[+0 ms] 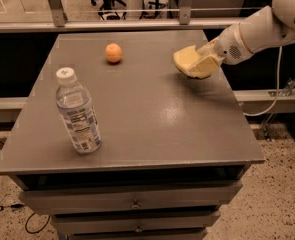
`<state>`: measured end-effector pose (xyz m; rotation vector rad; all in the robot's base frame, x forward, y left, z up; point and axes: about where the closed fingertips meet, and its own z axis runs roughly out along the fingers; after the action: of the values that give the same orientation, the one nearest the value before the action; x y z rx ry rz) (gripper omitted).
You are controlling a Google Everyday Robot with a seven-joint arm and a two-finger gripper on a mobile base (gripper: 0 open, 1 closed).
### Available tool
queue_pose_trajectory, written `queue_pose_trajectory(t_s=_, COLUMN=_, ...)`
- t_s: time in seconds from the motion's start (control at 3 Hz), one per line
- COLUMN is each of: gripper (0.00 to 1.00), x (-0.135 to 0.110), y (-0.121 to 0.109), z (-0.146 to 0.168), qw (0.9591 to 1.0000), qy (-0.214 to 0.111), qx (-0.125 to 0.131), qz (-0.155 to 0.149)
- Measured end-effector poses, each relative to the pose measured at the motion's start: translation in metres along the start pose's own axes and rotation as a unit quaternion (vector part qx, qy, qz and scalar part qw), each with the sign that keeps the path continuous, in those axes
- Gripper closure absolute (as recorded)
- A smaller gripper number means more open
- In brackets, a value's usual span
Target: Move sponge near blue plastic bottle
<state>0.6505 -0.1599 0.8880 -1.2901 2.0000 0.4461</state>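
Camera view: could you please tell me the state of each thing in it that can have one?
sponge: gripped, apparently lifted clear of the table, back right.
gripper: shut on the sponge, above the table's back right.
blue plastic bottle: upright, capped, front left, untouched.
orange: resting loose on the table, back left.
drawers: shut.
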Motion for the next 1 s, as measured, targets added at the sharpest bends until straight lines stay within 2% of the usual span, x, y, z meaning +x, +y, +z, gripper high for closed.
queue_pose_trajectory(t_s=0.33, gripper=1.00, x=-0.006, y=0.026, z=0.015, qw=0.9994, qy=-0.007, qx=-0.033, qz=-0.007)
queue_pose_trajectory(t_s=0.67, gripper=1.00, x=-0.025, y=0.088, z=0.034, qw=0.9943, qy=-0.034, qx=-0.099, qz=-0.019)
queue_pose_trajectory(t_s=1.0, gripper=1.00, x=-0.050, y=0.134, z=0.042, qw=0.9862, qy=-0.064, qx=-0.149, qz=-0.035)
